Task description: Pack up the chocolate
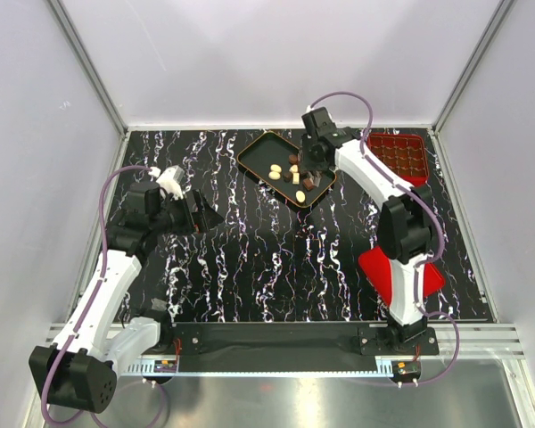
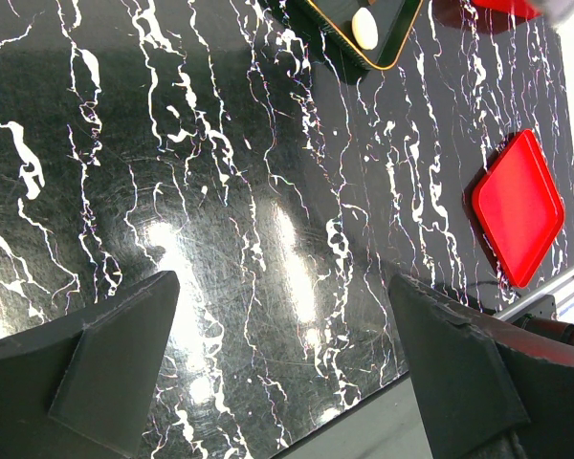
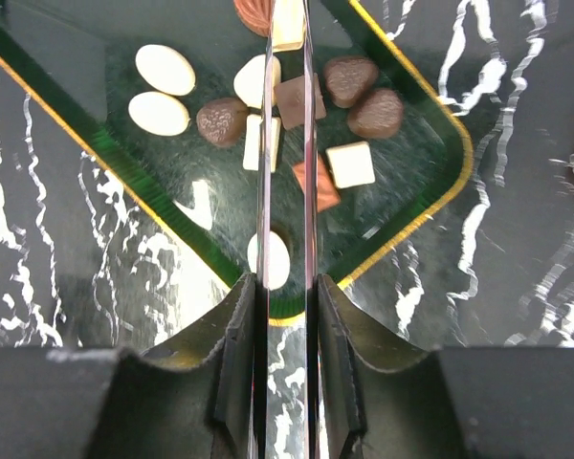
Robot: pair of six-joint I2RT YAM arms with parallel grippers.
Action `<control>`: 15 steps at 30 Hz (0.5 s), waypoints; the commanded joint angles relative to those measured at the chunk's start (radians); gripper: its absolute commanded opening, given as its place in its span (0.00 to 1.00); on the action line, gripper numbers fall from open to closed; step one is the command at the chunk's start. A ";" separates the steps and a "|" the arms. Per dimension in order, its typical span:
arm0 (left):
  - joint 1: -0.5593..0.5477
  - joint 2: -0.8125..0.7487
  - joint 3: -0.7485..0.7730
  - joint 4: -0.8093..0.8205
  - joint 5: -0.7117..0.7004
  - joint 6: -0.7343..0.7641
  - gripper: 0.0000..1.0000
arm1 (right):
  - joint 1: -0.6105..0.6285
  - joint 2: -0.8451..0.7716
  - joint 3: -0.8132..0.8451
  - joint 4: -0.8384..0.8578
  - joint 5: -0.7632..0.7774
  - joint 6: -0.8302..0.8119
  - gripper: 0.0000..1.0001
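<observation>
Chocolate [image 3: 220,120] is scattered inside the tray [image 3: 407,167]. Right gripper [image 1: 310,171] is held over the tray, jaws narrow; a cream piece [image 3: 287,34] is seen between them, grip cannot be told. Left gripper [image 2: 282,287] is spread wide, well apart from the tray.

The left arm [image 1: 107,281] and right arm [image 1: 366,174] had white shells between black joint housings, a lilac cable [image 1: 103,223] looping along each, and matt dark-grey wedge-shaped fingers [image 2: 115,368].
</observation>
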 commanded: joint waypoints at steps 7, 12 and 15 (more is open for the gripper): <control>0.001 -0.029 -0.004 0.035 0.005 0.017 0.99 | -0.138 -0.240 -0.009 -0.069 0.118 -0.133 0.28; 0.001 -0.030 -0.003 0.034 0.007 0.017 0.99 | -0.327 -0.252 -0.061 -0.051 0.112 -0.153 0.28; 0.001 -0.029 -0.001 0.037 0.008 0.017 0.99 | -0.408 -0.223 -0.050 -0.037 0.105 -0.142 0.28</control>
